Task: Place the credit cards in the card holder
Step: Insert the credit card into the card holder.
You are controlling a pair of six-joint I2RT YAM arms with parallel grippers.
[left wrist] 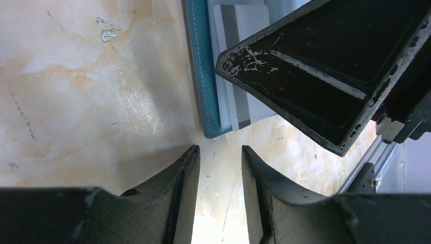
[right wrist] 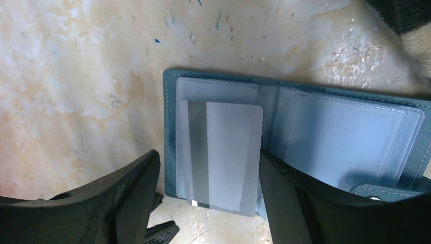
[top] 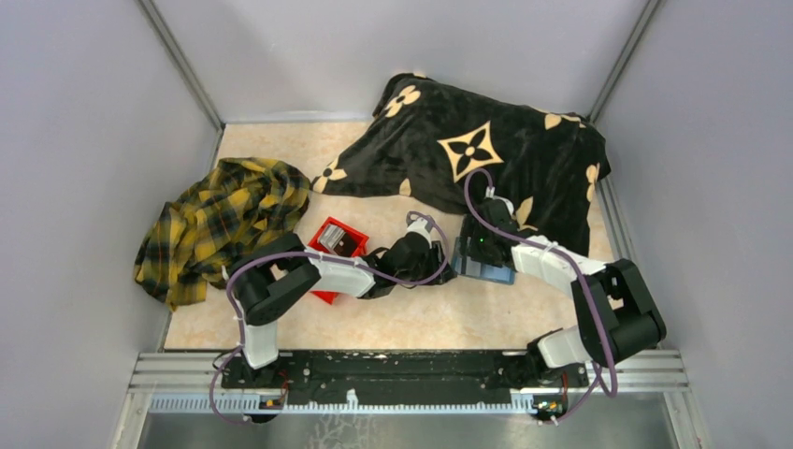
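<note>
The teal card holder (right wrist: 170, 101) lies open on the table, its grey-blue inside facing up. It also shows in the top view (top: 494, 272) and in the left wrist view (left wrist: 199, 66). A silvery grey credit card (right wrist: 223, 152) with a dark stripe lies on the holder's left half and sticks out past its near edge. My right gripper (right wrist: 208, 155) is open and straddles this card; its right finger (right wrist: 289, 198) is at the card's edge. My left gripper (left wrist: 219, 148) is open and empty, its tips just short of the holder's corner. More credit cards (top: 333, 238) lie in the red bin (top: 323, 296).
A black blanket (top: 486, 154) with tan flower marks is heaped at the back right, close behind the holder. A yellow plaid cloth (top: 224, 224) lies at the left. Grey walls close in three sides. The metal rail (top: 402, 374) runs along the near edge.
</note>
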